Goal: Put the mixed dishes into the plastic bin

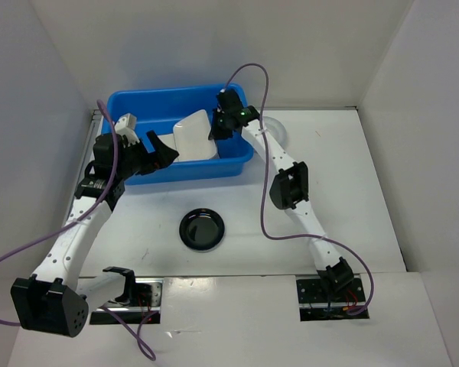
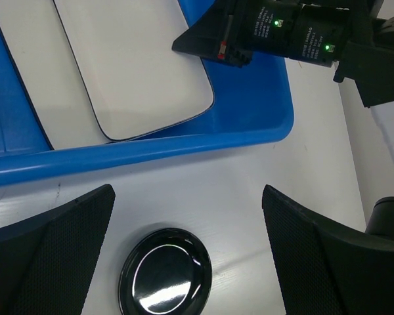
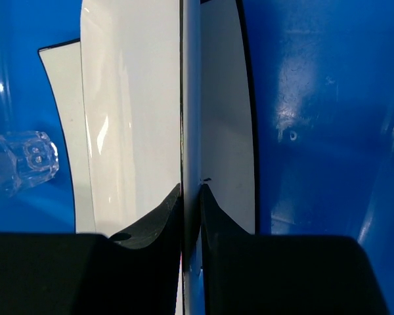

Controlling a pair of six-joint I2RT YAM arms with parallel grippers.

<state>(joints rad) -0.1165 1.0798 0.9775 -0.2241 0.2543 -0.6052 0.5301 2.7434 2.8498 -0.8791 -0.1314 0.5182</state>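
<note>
Overhead and wrist views of two arms at a white worktop [image 1: 352, 199]. The plastic bin [image 1: 138, 103], a bright blue tub, sits at the far left of the worktop. The right end effector [image 3: 190, 190] reaches into the right end of the bin, and its jaws are closed on the edge of the large square white plate [image 3: 131, 118]. The right wrist view shows this dark-rimmed plate edge-on between the two fingers [image 3: 154, 220]. In the overhead view the plate [image 1: 195, 136] appears tilted, with its far corner raised toward the right end effector [image 1: 220, 130]. In the left wrist view a second pale plate [image 2: 26, 72] lies inside the bin, under and to the left of the square plate [image 2: 131, 65]. The small clear cup [image 3: 23, 161] rests on the bin floor, left of the plates in the right wrist view. The left end effector [image 2: 188, 191] hovers over the near wall of the bin [image 2: 151, 154]. Its two fingers [image 2: 52, 249] are spread wide apart and grip nothing. The round black saucer [image 1: 202, 229] lies on the worktop, near of the bin and apart from it, and shows low between the left fingers in the left wrist view [image 2: 165, 272]. The round white bowl [image 1: 275, 131] stands on the worktop just right of the bin, partly hidden by the right arm.
</note>
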